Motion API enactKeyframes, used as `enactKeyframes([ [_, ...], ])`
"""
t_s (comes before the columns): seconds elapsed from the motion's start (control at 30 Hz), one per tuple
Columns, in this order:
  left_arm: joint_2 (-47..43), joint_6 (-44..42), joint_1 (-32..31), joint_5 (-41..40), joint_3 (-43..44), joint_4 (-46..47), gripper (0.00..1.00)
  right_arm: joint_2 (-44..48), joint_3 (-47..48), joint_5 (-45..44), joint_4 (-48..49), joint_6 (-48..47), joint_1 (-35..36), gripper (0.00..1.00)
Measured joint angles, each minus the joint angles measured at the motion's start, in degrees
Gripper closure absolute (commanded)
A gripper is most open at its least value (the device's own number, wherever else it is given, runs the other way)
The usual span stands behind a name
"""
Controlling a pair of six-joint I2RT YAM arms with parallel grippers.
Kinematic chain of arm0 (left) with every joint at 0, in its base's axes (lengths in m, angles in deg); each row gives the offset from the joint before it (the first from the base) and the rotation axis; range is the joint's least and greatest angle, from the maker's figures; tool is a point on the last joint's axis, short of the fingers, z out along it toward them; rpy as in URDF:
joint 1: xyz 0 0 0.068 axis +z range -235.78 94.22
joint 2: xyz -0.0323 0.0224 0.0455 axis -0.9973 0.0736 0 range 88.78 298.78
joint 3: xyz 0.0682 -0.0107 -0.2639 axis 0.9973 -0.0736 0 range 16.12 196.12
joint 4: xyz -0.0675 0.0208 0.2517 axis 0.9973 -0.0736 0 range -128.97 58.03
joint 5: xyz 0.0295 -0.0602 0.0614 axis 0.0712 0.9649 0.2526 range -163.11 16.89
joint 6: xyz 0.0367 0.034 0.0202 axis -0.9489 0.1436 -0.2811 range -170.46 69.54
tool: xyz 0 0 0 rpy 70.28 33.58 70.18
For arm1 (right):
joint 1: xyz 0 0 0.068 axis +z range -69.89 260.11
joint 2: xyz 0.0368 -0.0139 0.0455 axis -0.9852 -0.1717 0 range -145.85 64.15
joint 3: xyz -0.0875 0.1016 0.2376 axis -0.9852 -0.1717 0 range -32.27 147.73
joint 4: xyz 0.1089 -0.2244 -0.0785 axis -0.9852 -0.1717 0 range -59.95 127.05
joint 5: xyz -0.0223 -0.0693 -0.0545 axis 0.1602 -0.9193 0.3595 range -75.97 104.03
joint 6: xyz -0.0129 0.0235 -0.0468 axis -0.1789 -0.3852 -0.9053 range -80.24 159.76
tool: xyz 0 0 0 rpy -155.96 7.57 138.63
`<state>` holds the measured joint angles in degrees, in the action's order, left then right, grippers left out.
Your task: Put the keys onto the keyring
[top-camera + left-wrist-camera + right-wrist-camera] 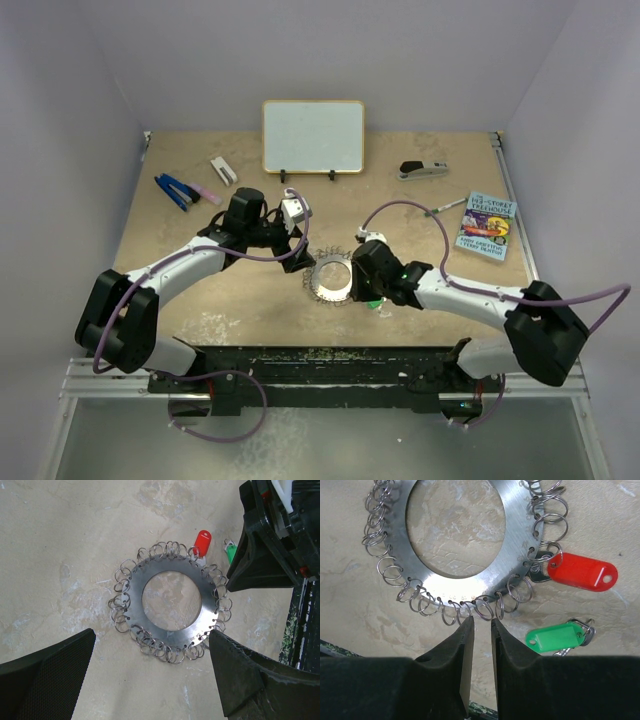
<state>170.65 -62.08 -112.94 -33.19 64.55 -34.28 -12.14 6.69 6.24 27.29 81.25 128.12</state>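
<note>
Lying flat mid-tabletop (250, 300): keyring (172, 639), fringe of small rings round rim. Left end effector (152, 632) spread wide, hovering over keyring, pinching nothing. Right end effector (482, 622) nearly pressed together, narrow gap, empty, tips at fringe's near edge. Red key (582, 572) seems hooked on fringe ring. Green key (555, 636) loose, just beside right tips, off to their side, long axis crosswise to fingers; right arm nearer.

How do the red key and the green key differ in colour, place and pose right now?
The red key touches the loops fringing the keyring; the green key lies clear of it. The red key lies farther from the right gripper, the green key closer beside it. Both are small, with plastic heads, flat on the table.
</note>
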Motion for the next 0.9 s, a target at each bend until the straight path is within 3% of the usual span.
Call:
enactKeyframes([
  [0.9,0.00,-0.15,0.00,0.39,0.11,-0.22,0.02,-5.18,-0.26,0.35,4.28,1.03,0.35,0.77],
])
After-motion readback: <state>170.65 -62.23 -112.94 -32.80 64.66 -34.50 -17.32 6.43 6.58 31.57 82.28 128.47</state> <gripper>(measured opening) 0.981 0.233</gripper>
